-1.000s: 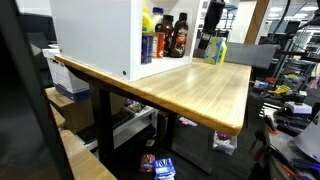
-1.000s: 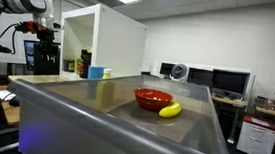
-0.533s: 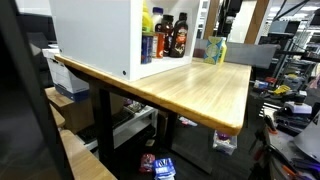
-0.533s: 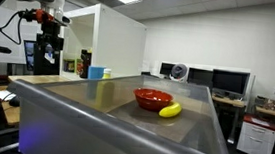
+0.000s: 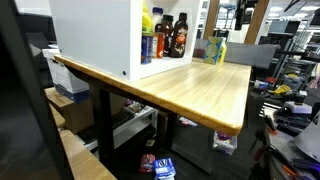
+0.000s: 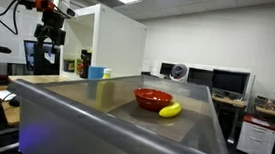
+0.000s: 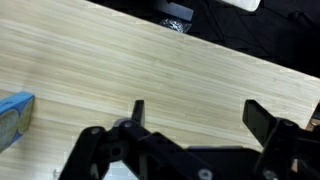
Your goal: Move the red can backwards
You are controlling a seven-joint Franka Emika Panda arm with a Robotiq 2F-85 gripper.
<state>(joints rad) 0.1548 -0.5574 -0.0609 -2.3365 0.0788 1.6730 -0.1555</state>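
The red can (image 5: 161, 44) stands inside the open white cabinet (image 5: 95, 35), between a tall yellow bottle (image 5: 148, 20) and dark brown bottles (image 5: 180, 33). My gripper (image 5: 242, 14) hangs high above the far end of the wooden table (image 5: 190, 88), well away from the cabinet and the can. It also shows in an exterior view as the gripper (image 6: 48, 34) raised to the left of the cabinet. In the wrist view the gripper (image 7: 197, 108) is open, with only bare table wood between its fingers. The can is out of the wrist view.
A yellow-green and blue carton (image 5: 215, 50) stands on the table's far end; its blue edge (image 7: 12, 118) shows at the wrist view's left. A grey bin (image 6: 188, 127) holds a red bowl (image 6: 153, 97) and a banana (image 6: 171, 110). Desks and monitors lie behind.
The jaws have opened wide. The arm has risen and drifted away from the carton on the table's far end.
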